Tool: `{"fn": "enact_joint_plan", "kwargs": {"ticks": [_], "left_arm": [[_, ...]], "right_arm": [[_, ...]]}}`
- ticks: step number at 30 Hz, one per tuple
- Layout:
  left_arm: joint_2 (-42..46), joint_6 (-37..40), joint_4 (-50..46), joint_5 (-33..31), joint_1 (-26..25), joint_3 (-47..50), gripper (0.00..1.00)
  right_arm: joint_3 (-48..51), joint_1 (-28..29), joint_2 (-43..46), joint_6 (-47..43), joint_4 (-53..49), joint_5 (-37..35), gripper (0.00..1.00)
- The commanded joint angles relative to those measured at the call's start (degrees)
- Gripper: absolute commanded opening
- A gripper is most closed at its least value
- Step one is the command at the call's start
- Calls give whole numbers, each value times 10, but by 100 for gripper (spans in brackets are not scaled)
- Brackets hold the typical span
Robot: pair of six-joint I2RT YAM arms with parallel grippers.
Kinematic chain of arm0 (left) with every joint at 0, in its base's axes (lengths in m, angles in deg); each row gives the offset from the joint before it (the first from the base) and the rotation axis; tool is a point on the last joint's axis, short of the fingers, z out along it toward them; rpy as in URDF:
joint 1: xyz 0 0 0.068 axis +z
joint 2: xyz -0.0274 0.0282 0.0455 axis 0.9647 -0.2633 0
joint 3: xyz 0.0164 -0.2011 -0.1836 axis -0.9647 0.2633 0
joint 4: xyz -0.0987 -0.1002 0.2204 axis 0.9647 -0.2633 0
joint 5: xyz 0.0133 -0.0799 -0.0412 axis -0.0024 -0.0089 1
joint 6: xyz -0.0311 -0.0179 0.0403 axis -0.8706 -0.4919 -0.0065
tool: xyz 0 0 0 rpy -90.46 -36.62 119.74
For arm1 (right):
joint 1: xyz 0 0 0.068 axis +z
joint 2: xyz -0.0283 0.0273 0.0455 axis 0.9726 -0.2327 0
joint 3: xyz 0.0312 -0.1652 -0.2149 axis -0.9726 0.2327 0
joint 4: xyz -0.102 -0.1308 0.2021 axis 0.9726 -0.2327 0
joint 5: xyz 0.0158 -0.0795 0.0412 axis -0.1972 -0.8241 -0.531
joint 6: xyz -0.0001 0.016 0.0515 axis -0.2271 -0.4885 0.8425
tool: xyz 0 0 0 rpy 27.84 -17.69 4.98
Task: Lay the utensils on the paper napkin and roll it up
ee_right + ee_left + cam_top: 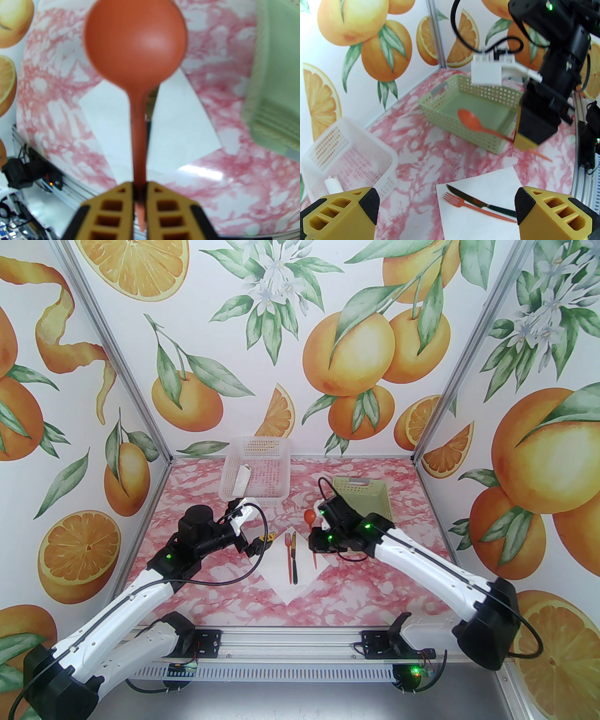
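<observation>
Over the pink tabletop point(375, 577), your right hand point(140, 187) is clamping the spoon point(136, 44), likely bound for the fork point(473, 207) and knife point(478, 201) on the napkin point(464, 227); your left hand point(447, 201) is gaping.

Blurred spoon point(135, 44) in right wrist view

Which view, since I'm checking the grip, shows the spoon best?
The right wrist view: the spoon is large there, though blurred, with its handle pinched by the right hand. The left wrist view shows it side-on, in front of the green basket. The top external view shows it small.
</observation>
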Motion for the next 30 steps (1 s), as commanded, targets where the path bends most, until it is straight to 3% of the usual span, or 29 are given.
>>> {"fn": "enact_joint_plan", "kwargs": {"ticks": [1, 18, 30], "left_arm": [[10, 5, 16, 2, -1, 6, 100], [16, 9, 16, 5, -2, 7, 100], [16, 11, 15, 6, -2, 6, 100]], "right_arm": [[15, 21, -27, 40, 66, 22, 13], [46, 73, -154, 127, 223, 35, 13], [36, 80, -215, 133, 232, 13, 13]]}}
